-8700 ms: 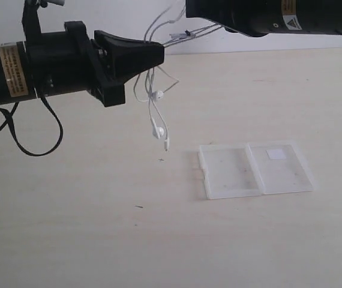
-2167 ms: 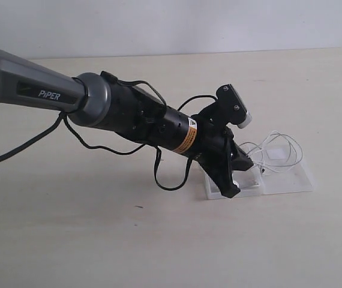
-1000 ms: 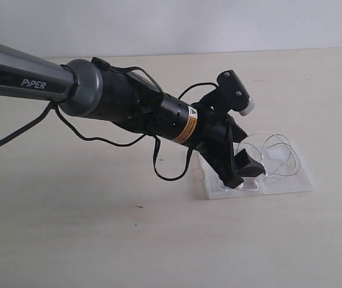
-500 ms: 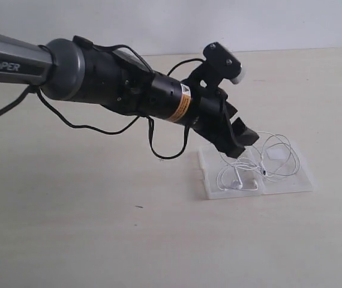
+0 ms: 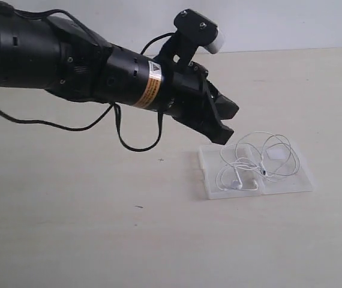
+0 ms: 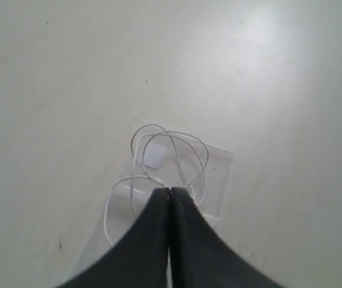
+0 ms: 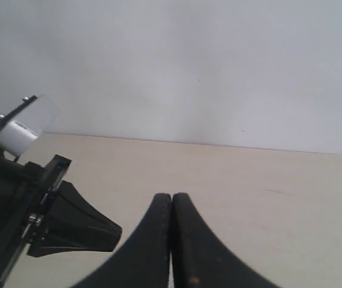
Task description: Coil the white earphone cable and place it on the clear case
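Observation:
The white earphone cable (image 5: 238, 179) lies in loose loops across both halves of the clear case (image 5: 292, 181); its earbuds rest on the left half. In the left wrist view the cable (image 6: 170, 134) loops over the case (image 6: 220, 179) and its white sticker (image 6: 154, 157). My left gripper (image 5: 225, 128) hovers above and just left of the case, apart from the cable. Its jaws (image 6: 170, 191) are pressed together with nothing between them. My right gripper (image 7: 171, 196) is shut and empty, and out of the exterior view. It faces the white wall.
The case sits on a pale wooden table (image 5: 99, 240), right of centre, with a white wall behind. Black robot cable (image 5: 136, 144) hangs in a loop under the left arm. Small dark specks (image 5: 138, 207) mark the table in front.
The left gripper has risen up and back to the left, away from the case. The cable, held hanging between both grippers at first, now lies on the case.

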You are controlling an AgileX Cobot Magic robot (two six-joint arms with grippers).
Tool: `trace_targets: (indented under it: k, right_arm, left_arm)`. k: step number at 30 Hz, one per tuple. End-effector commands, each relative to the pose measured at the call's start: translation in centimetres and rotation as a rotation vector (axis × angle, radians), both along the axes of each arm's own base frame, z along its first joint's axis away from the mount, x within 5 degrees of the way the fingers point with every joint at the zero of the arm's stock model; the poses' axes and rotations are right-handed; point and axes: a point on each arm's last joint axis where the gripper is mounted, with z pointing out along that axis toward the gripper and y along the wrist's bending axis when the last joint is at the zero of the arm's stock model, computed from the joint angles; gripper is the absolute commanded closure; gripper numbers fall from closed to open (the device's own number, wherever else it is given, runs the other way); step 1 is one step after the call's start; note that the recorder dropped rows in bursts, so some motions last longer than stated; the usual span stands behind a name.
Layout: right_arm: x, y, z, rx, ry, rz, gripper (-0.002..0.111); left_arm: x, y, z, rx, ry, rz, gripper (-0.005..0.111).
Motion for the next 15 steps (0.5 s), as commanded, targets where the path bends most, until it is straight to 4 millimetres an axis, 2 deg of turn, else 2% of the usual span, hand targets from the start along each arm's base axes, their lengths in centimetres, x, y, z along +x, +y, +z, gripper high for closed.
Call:
trace_targets:
  k: [1, 5, 10, 13, 15]
  right_arm:
    - [0.0, -0.1, -0.1, 0.008, 0.008, -0.007, 0.108]
    - [0.0, -0.1, -0.2, 0.018, 0.014, -0.008, 0.108]
    - [0.0, -0.1, -0.2, 0.018, 0.014, -0.008, 0.108]
    - [0.0, -0.1, -0.2, 0.018, 0.014, -0.008, 0.108]
    - [0.0, -0.1, -0.2, 0.018, 0.014, -0.008, 0.108]
  left_arm:
    - [-1.9, 2.5, 1.5, 0.033, -0.051, 0.084, 0.107]
    - [-4.6, 5.5, 2.6, 0.047, -0.085, 0.19, 0.107]
    - [-9.2, 9.9, 4.4, 0.026, -0.147, 0.316, 0.107]
    - [-14.1, 13.3, 4.7, -0.009, -0.218, 0.315, 0.107]
    - [-16.7, 15.4, 5.0, -0.066, -0.255, 0.357, 0.107]
